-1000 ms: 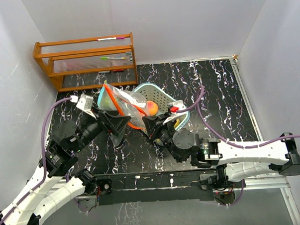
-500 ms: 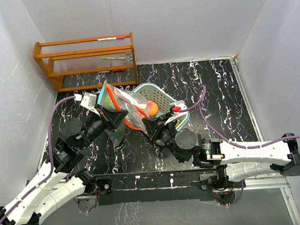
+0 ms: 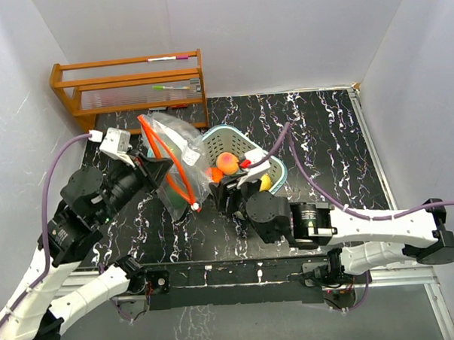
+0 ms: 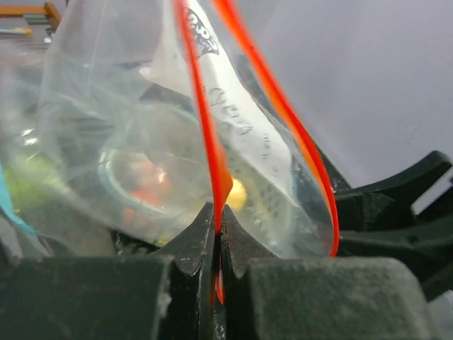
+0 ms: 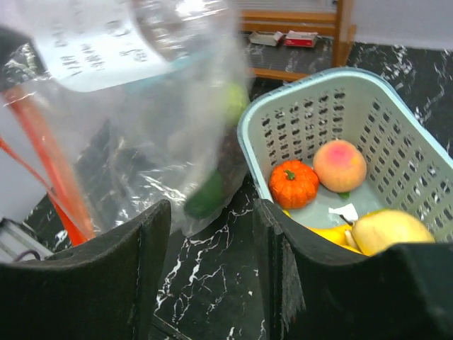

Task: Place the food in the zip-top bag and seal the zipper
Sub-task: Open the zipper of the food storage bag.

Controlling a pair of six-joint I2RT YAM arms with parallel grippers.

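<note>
The clear zip-top bag point(image 3: 175, 146) with an orange zipper rim point(image 3: 166, 157) hangs upright left of the basket. My left gripper point(image 3: 161, 171) is shut on that rim; in the left wrist view the orange strip point(image 4: 216, 170) runs straight down between the closed jaws point(image 4: 217, 230). A green food piece point(image 5: 209, 194) lies at the bottom of the bag point(image 5: 134, 106). My right gripper point(image 5: 212, 262) stands open over the table beside the bag, holding nothing. An orange pumpkin point(image 5: 294, 184), a peach point(image 5: 340, 165) and yellow pieces point(image 5: 386, 228) lie in the basket.
The pale teal lattice basket point(image 3: 250, 141) stands mid-table, right of the bag and below my right gripper. A wooden rack point(image 3: 129, 91) with pens stands at the back left. White walls close in on the left, back and right.
My left gripper closed on the bag's orange rim and drew it up and to the left. My right gripper opened and let go of the bag.
</note>
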